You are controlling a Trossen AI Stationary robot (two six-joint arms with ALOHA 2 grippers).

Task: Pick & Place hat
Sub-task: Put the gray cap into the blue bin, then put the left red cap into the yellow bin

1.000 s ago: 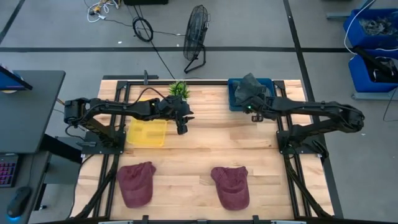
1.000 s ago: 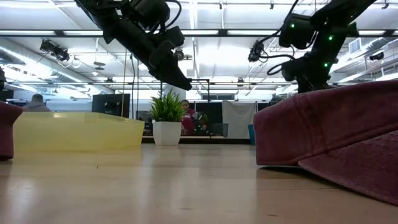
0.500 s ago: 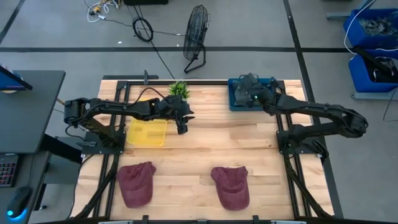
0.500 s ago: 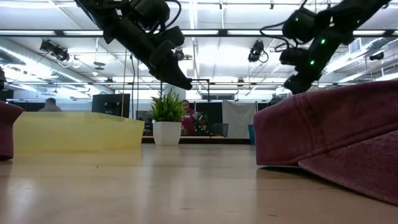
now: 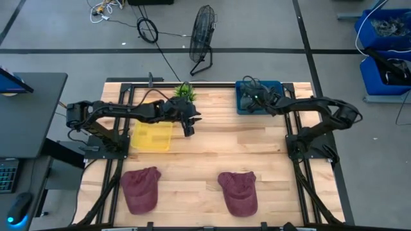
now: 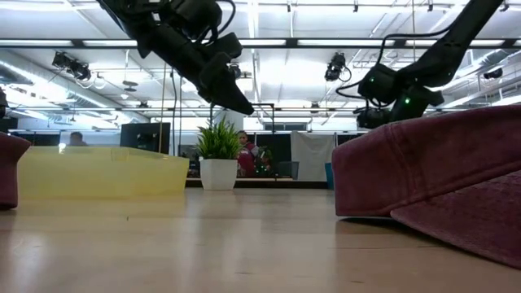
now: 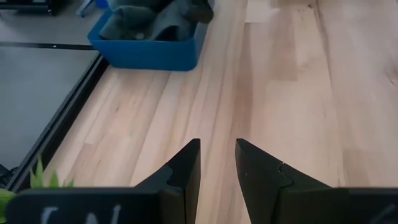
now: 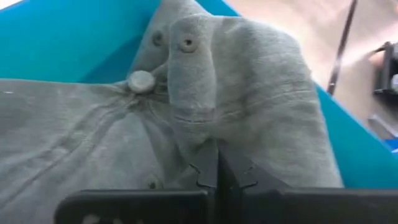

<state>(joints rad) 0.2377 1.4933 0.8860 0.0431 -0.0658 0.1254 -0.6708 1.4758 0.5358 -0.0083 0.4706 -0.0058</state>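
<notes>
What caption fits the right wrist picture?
Right gripper pinches the grey hat inside the blue bin.

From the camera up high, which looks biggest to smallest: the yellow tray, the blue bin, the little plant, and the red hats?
1. Yellow tray
2. Blue bin, close behind
3. The two red hats, alike and near the bin's size, so unsure
4. Plant, clearly smallest

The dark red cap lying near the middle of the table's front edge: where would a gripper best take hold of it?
Probably the rounded crown of the dark red cloth cap, from straight above. It lies flat and alone on the wooden table, so the soft cloth should bunch between two fingers. The flat brim offers less to pinch.
</notes>
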